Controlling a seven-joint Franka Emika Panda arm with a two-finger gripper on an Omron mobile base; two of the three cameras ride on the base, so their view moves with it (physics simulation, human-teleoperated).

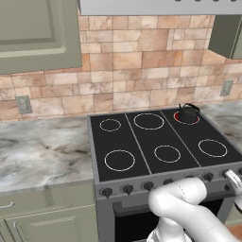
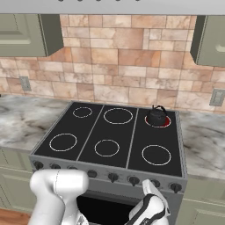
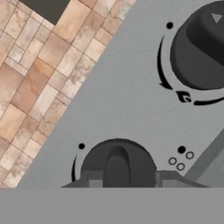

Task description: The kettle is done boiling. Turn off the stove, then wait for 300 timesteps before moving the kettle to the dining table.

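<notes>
The small black kettle (image 1: 188,114) (image 2: 157,116) stands upright on the back right burner of the stove (image 1: 137,142) (image 2: 132,147), and the ring under it glows red. My gripper (image 1: 232,178) (image 2: 148,185) (image 3: 129,180) is down at the stove's front panel, near the right end of the knob row. In the hand view its two fingertips sit on either side of a dark knob (image 3: 118,162) and are open around its ridge. A second, larger-looking knob (image 3: 201,48) lies beside it on the grey panel. The dining table is out of view.
Marble counters (image 1: 42,151) (image 2: 204,140) flank the stove on both sides. A tan stone backsplash (image 1: 142,71) rises behind it, with green wall cabinets (image 1: 38,33) and a hood above. The black oven door (image 2: 105,211) is below the knobs, and wooden floor (image 3: 39,74) shows under the panel.
</notes>
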